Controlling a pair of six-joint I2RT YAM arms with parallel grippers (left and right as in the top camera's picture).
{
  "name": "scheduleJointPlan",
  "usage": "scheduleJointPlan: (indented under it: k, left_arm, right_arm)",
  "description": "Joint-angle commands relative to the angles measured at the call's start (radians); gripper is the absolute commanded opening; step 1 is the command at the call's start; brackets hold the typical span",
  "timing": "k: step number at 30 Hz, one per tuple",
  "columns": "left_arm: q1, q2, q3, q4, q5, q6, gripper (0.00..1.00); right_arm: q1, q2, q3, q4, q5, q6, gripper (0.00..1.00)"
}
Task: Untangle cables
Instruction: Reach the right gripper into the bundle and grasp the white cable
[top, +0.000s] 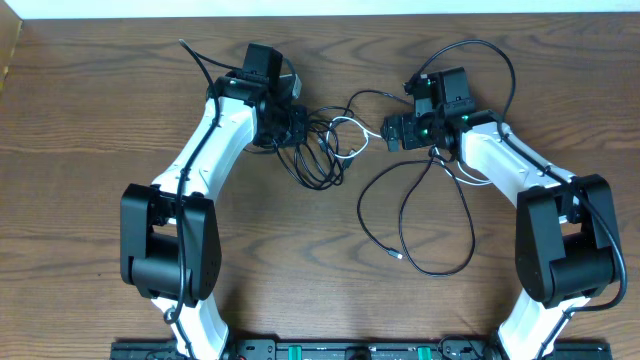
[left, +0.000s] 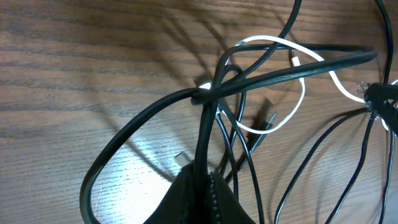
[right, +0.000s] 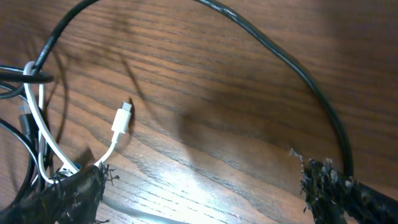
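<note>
The tangled cables (top: 325, 150) lie on the desk (top: 100, 100) between the arms. A black cable (left: 204, 130) is clamped in the closed left end effector (left: 208, 193), seemingly to anchor the knot. The right end effector (right: 202, 177) is spread wide and empty beside the white cable (right: 118, 124), probably so that it can be drawn free.

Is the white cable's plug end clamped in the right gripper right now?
No, the white cable's plug lies loose on the wooden table ahead of the right gripper, whose jaws stand wide open.
</note>
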Motion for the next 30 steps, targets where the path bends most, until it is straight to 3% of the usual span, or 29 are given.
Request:
scheduleJointPlan:
  k: [1,8,20,25,28,30]
  left_arm:
    - [0.0,0.014,-0.008,0.002,-0.009,0.017,0.08]
    - [0.0,0.014,-0.008,0.002,-0.009,0.016,0.08]
    - [0.0,0.014,-0.008,0.009,-0.009,0.016,0.08]
    - [0.0,0.014,-0.008,0.02,-0.009,0.016,0.08]
    - [0.0,0.014,-0.008,0.019,-0.009,0.016,0.08]
    - [0.0,0.014,-0.008,0.019,-0.008,0.016,0.08]
  right_arm:
    - [0.005,0.005,0.005,0.001,-0.043,-0.098,0.99]
    - [0.004,-0.001,0.008,0.026,-0.213,-0.351,0.99]
    - [0.028,-0.018,0.037,-0.022,-0.217,-0.359,0.99]
    - [0.059,-0.018,0.028,-0.047,-0.214,-0.43,0.99]
    - [0.072,-0.016,0.027,-0.042,-0.204,-0.435,0.86]
    - [0.073,-0.016,0.027,-0.042,-0.195,-0.451,0.49]
